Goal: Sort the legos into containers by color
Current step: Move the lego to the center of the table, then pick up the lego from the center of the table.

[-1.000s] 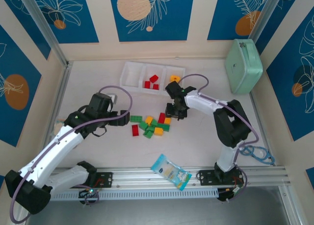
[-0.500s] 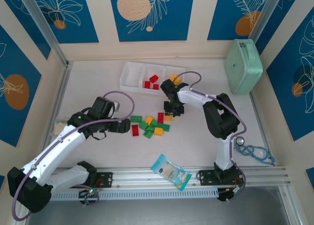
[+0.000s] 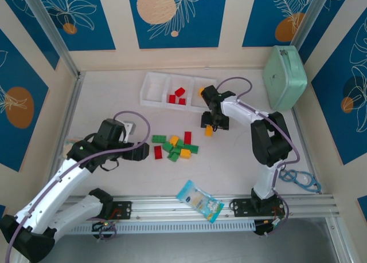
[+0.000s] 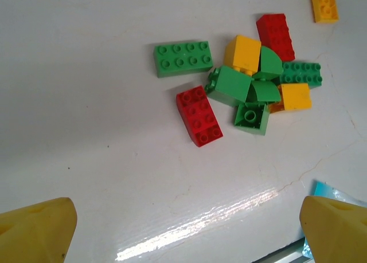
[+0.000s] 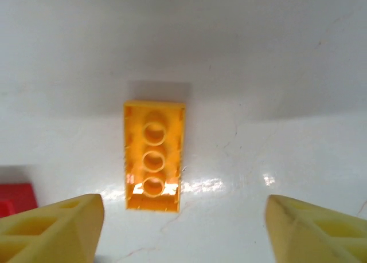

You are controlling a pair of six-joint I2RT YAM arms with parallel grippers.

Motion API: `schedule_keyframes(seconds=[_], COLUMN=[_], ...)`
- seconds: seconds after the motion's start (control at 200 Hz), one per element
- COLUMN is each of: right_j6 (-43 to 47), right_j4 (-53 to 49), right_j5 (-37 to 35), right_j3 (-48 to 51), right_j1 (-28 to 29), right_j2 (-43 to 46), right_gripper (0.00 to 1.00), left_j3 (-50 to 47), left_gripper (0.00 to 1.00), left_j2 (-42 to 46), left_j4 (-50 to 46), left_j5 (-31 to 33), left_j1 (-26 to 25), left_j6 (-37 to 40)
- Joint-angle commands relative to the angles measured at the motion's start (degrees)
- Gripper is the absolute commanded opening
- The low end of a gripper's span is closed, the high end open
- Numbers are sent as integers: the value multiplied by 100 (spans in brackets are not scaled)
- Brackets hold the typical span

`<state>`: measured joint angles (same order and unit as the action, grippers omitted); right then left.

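Right pincer [image 5: 183, 220] hangs spread and empty above the yellow-orange rectangular plastic lego brick [image 5: 153, 163]. The brick's long axis lies crosswise to the closing line.

The right gripper [image 3: 215, 124] is opening and shifting toward 3 o'clock, releasing an orange brick [image 3: 209, 131] away from the pile [image 3: 175, 148].

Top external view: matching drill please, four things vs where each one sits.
Things:
1. lone orange brick
2. three red bricks
3. snack packet
4. mint-green case

Places:
A. middle compartment of the white tray
B. far right corner, by the wall
C. on the table, right of the brick pile
D. near edge, at the rail

Pairs: 1-C, 2-A, 3-D, 4-B
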<state>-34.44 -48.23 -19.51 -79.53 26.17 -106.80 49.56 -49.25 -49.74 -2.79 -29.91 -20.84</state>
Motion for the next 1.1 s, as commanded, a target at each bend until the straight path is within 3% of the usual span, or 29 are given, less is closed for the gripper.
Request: schedule_keyframes(seconds=[0.0,0.245,0.47,0.95,1.091], right_j6=[-211,-157,-64,244,363], right_j4=[-83,1,221,244,98], right_j5=[154,370,632,669,585], right_j3=[-20,-328,-423,-271,-395], right_j1=[24,59,16,78,270], right_j2=[7,-656,-997,-958,-591], right_gripper=[78,78,71,28,26], left_j3=[-70,-147,-166,-201,-219], left_gripper=[99,99,99,99,99], left_j2=[-152,-286,-415,-452,-455], left_j4=[54,137,157,215,227], left_j5=[-267,-520,-618,-751,-766], left_j1=[25,25,26,39,49], left_j6=[141,150,159,168,167])
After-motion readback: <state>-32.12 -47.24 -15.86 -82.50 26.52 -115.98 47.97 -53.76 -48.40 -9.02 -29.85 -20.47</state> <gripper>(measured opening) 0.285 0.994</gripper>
